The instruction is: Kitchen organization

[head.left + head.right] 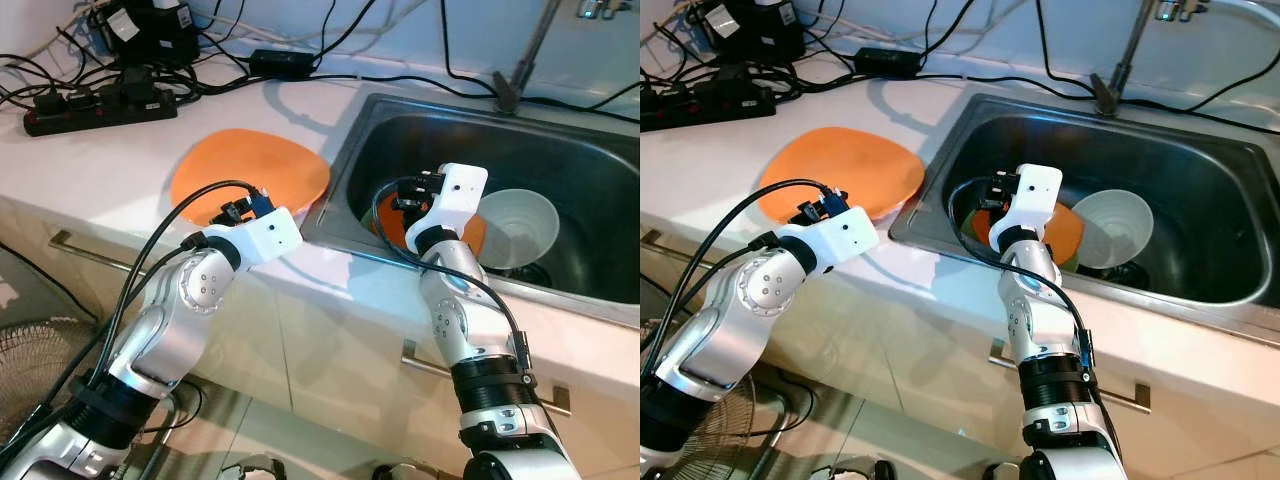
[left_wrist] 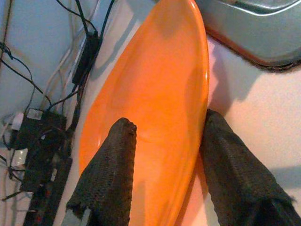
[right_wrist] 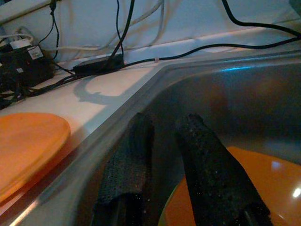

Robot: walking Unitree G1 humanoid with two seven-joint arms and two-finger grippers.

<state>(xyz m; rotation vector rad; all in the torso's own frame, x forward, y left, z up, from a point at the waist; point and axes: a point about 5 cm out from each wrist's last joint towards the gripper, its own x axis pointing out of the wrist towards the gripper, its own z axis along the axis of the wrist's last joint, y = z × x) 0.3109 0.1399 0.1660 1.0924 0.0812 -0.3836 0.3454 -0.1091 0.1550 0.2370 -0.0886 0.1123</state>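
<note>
An orange plate (image 1: 262, 163) lies flat on the white counter, just left of the steel sink (image 1: 560, 160). My left gripper (image 2: 167, 122) is open at the plate's near rim, with one finger (image 2: 110, 165) over the plate and the other outside the edge. Down in the sink a second orange plate (image 1: 1067, 236) lies next to a white bowl (image 1: 522, 224). My right gripper (image 3: 164, 123) hangs over that plate's left edge. Its fingers are close together with nothing between them.
A black power strip (image 1: 100, 106), adapters and tangled cables crowd the back of the counter. The faucet (image 1: 516, 78) stands behind the sink. Cabinet handles (image 1: 85, 250) run below the counter edge, and a fan (image 1: 40, 360) stands on the floor at lower left.
</note>
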